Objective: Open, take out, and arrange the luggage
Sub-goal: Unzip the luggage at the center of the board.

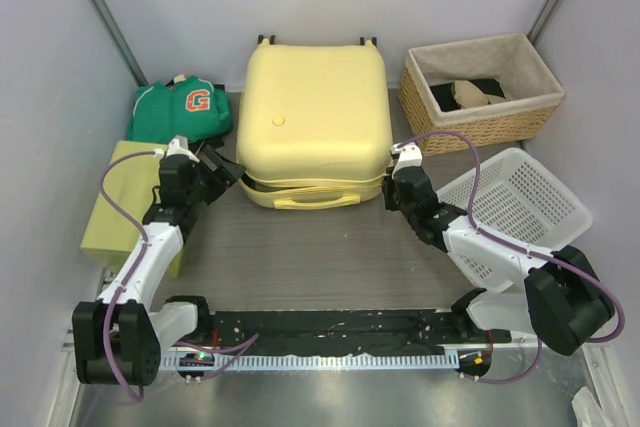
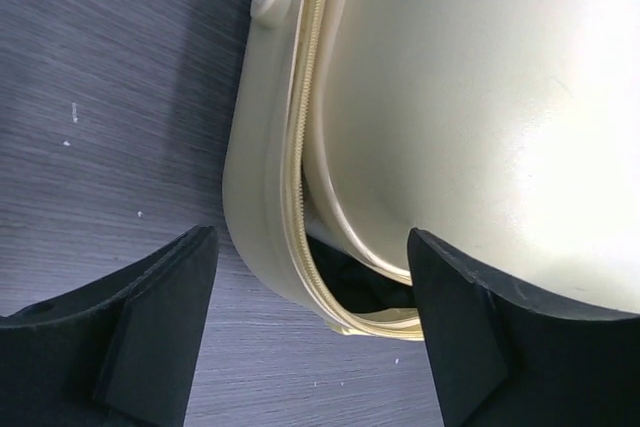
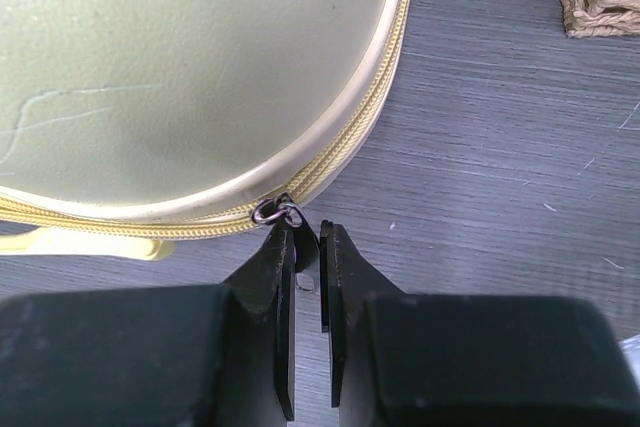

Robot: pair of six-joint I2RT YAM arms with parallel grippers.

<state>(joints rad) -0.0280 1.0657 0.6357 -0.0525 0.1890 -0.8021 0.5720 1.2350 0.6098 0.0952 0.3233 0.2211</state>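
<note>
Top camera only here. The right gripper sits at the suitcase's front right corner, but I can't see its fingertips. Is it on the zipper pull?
Observer: Yes. The right gripper is shut on the zipper pull at the luggage corner.
Operator: Is the zip undone on the left side?
Observer: Yes, the lid stands off the lower shell there, black lining showing in the gap.
Operator: Is the left gripper holding anything?
Observer: No, it is open, fingers straddling that corner.
</note>
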